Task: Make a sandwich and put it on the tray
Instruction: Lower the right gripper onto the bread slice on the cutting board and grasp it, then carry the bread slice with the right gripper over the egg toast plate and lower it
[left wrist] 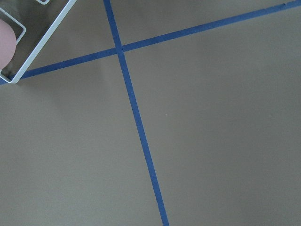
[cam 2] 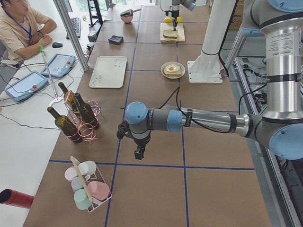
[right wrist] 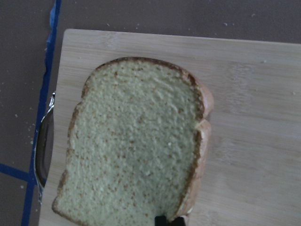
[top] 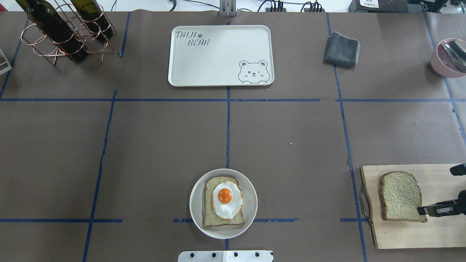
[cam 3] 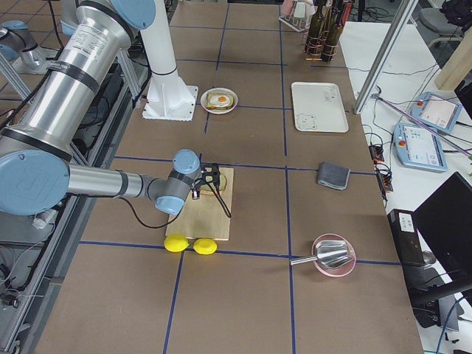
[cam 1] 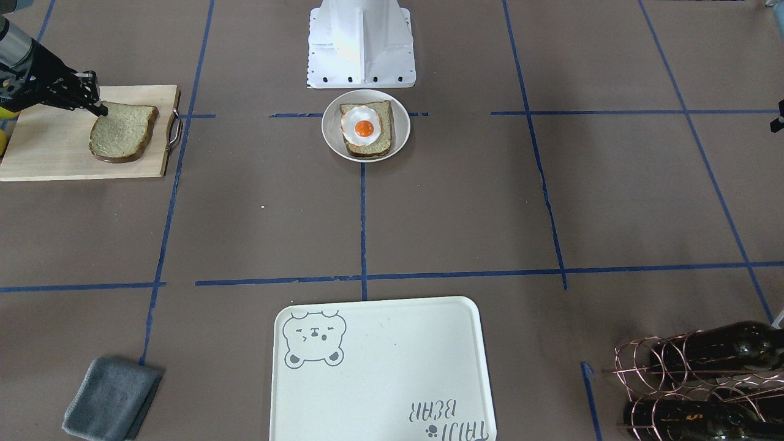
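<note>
One speckled bread slice with a fried egg (cam 1: 363, 127) on top lies on a white plate (cam 1: 327, 131) near the robot's base; it also shows in the overhead view (top: 225, 198). The other bread slice (cam 1: 122, 131) (top: 400, 196) (right wrist: 136, 141) lies on the wooden cutting board (top: 418, 233). My right gripper (cam 1: 101, 111) (top: 422, 210) (right wrist: 164, 220) is tilted low, its fingers close together on that slice's near corner. The cream bear tray (cam 1: 380, 367) (top: 218, 54) sits empty at the far edge. My left gripper (cam 2: 138, 153) hangs over bare table far to the left; I cannot tell whether it is open.
A grey cloth (top: 341, 49) lies right of the tray. A copper wine rack with bottles (top: 62, 32) stands at the far left. A pink bowl with a scoop (top: 449, 58) is at the far right. Two lemons (cam 3: 190, 244) lie beside the board. A cup rack (cam 2: 87, 187) stands near my left arm.
</note>
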You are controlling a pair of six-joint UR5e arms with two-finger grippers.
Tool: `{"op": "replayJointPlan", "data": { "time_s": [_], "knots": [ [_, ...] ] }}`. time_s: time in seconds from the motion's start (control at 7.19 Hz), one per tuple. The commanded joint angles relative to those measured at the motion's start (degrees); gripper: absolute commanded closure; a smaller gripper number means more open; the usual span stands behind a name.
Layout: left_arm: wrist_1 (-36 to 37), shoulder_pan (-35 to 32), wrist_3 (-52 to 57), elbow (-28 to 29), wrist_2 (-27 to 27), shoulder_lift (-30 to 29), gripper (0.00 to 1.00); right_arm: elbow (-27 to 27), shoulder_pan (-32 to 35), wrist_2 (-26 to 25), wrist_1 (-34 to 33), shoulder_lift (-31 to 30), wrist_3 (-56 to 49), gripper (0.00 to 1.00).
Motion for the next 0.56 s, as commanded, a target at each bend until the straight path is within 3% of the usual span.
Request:
{"op": "replayJointPlan", "data": {
  "time_s": [0.0,0.28,0.42],
  "knots": [
    [0.0,0.0,0.0,0.0,0.0,0.0,0.0,0.1,2.8,4.1,2.2,0.6,0.0,1.0],
    [0.0,0.0,0.1,0.0,0.0,0.0,0.0,0.1,10.0,13.4,3.6,3.4,0.1,1.0],
    [0.0,0.0,0.0,0.0,0.0,0.0,0.0,0.2,11.6,15.2,3.6,5.2,0.1,1.0]
  ]
}}
